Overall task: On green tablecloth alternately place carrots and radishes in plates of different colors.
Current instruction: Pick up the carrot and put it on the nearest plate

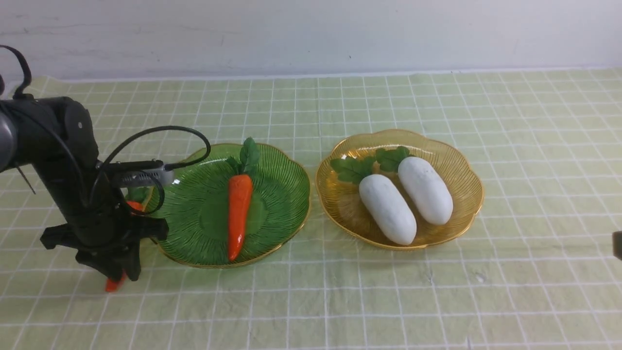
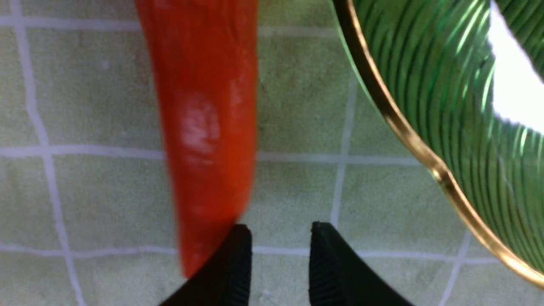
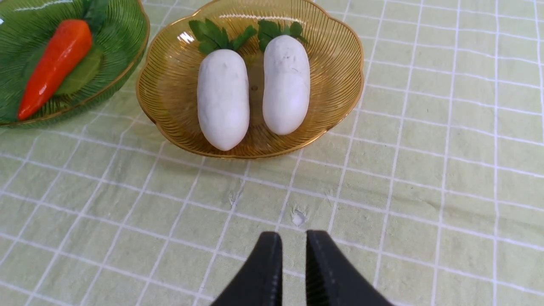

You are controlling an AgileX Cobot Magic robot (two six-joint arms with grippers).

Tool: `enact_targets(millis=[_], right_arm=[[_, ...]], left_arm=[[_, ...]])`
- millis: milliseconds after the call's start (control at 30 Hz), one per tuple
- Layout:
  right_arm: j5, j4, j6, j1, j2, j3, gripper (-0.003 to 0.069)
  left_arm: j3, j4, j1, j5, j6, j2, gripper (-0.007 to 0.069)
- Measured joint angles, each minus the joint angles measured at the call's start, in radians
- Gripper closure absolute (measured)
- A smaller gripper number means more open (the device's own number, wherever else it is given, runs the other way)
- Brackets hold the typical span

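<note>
**Left gripper (image 2: 280, 229) poised by a carrot (image 2: 204, 127) beside the green plate (image 1: 194, 214)**

Closest in the front view, the left gripper hangs low over the green tablecloth (image 1: 340, 301), just off the green plate's left rim. Its fingers (image 2: 231, 263) stand partly apart. Bare cloth shows in the gap and nothing is between them. The carrot lies on the cloth just outside the green plate's gold rim, alongside that gap rather than in it. Its pointed end passes behind one finger, and whether the two touch I cannot tell. The carrot looks smeared in the left wrist view.

Inside the green plate a second carrot (image 1: 239, 214) lies lengthwise near the middle, with its leaves toward the far rim and its tip toward the near rim. Just to the right of the green plate sits the amber plate (image 1: 457, 165), holding two radishes (image 1: 388, 209) side by side with their leaves toward the far side.

Well to the right of the green plate, beyond the amber plate, the right gripper (image 3: 293, 238) hangs above bare cloth. Its fingers stand almost together, only a thin slit between them, and they hold nothing.
</note>
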Motion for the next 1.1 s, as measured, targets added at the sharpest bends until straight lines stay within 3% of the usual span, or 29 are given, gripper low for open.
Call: enact_targets(millis=[100,333,533,1100], right_arm=[[0.0,0.0,0.0,0.0,0.0,0.0,0.0583],[0.0,-0.001,0.0,0.0,0.0,0.0,0.0583],[0.0,-0.001,0.0,0.0,0.0,0.0,0.0583],[-0.006,0.0,0.0,0.0,0.0,0.0,0.0583]], left_arm=[[0.0,0.0,0.0,-0.009,-0.002,0.013,0.0303],[0.0,0.035,0.0,0.026,-0.004,0.013,0.0189],[-0.075,0.122,0.0,0.158,-0.012,0.013,0.0177],[-0.128,0.2,0.0,0.077,-0.045,0.114,0.0192]])
